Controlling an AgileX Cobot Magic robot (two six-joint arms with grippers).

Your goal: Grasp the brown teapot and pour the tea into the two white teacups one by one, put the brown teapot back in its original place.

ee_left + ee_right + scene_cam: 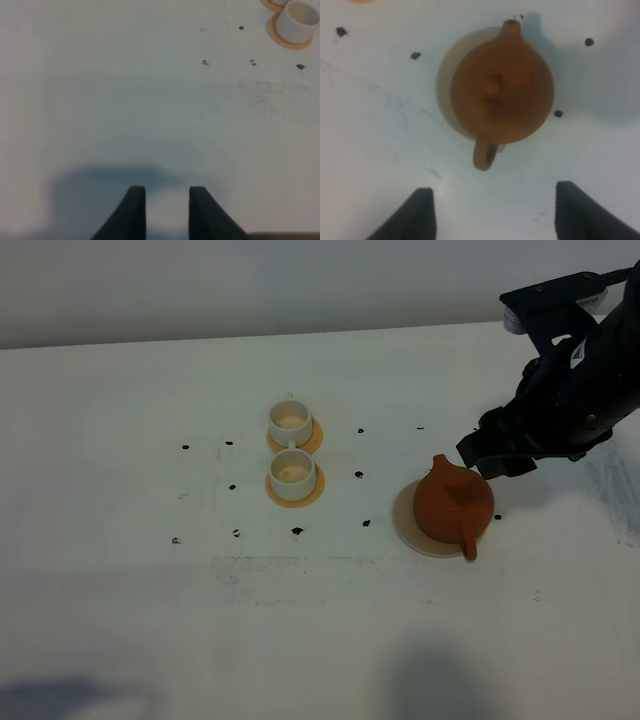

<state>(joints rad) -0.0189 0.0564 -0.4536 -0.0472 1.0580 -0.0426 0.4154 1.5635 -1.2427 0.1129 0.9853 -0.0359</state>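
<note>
Exterior high: brown teapot (453, 505) sits upright on the beige coaster (403, 525), right of centre on the white table (120, 590). Loop handle faces the front edge, spout faces the rear. The gripper is just behind the pot, near the spout; can't tell contact or jaw state from here. Rear teacup (290, 421) and front teacup (292, 473) stand in a line left of the pot and well apart from it, each on its own orange disc (295, 492). Cream insides are visible. Black marks (297, 531) are scattered around.

Left wrist: left gripper (167, 215) is over bare table. Fingers (132, 212) are parallel with a narrow gap, nothing between them. A white teacup (298, 20) on an orange disc (285, 41) shows far off at the frame corner; a second disc is cut off at the edge.

Right wrist: right gripper (495, 220) is spread wide and holds nothing. The teapot (502, 92) is seen from above, lid knob centred, and the coaster (445, 85) shows past one side. The handle points at the gap between the fingers (420, 215) but is short of them, not touching.
</note>
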